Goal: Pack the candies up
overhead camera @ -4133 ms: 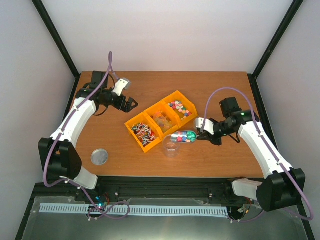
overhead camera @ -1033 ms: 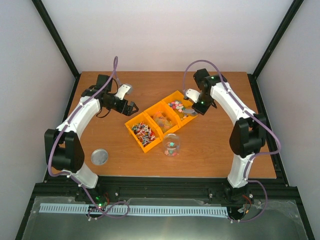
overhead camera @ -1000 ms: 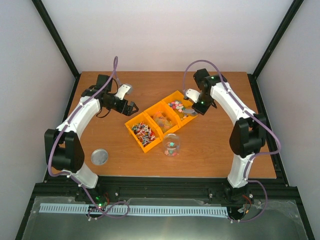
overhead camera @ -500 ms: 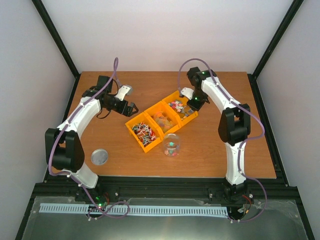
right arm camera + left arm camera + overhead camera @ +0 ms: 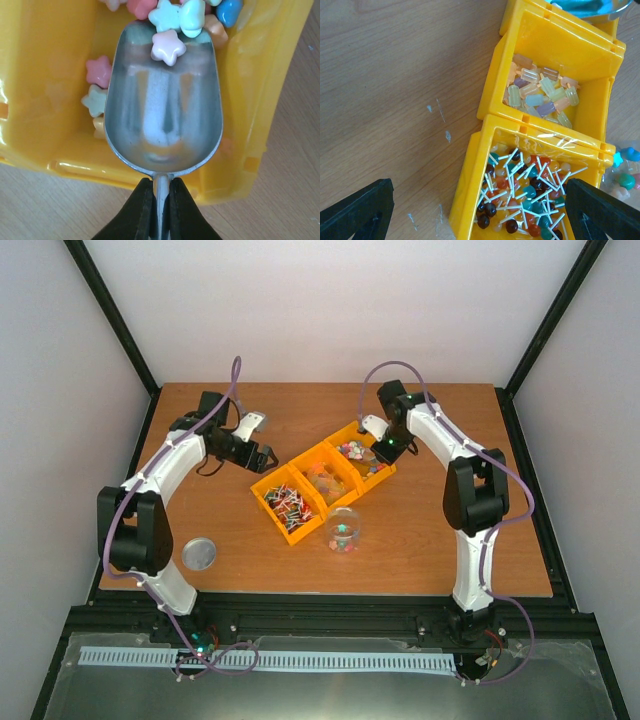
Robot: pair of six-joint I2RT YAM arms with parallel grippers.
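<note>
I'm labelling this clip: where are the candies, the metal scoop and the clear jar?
candies [image 5: 169,47], right wrist view, on the pink star at the scoop's tip.
metal scoop [image 5: 167,115], right wrist view, on the middle of its bowl.
clear jar [image 5: 343,514], top view, on its upper wall.

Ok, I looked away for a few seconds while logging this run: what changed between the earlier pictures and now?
The right end effector, shut on the scoop, swung from the jar back to the far bin of star candies; the jar now holds candies. The open left end effector, lid and other bins stayed put.
</note>
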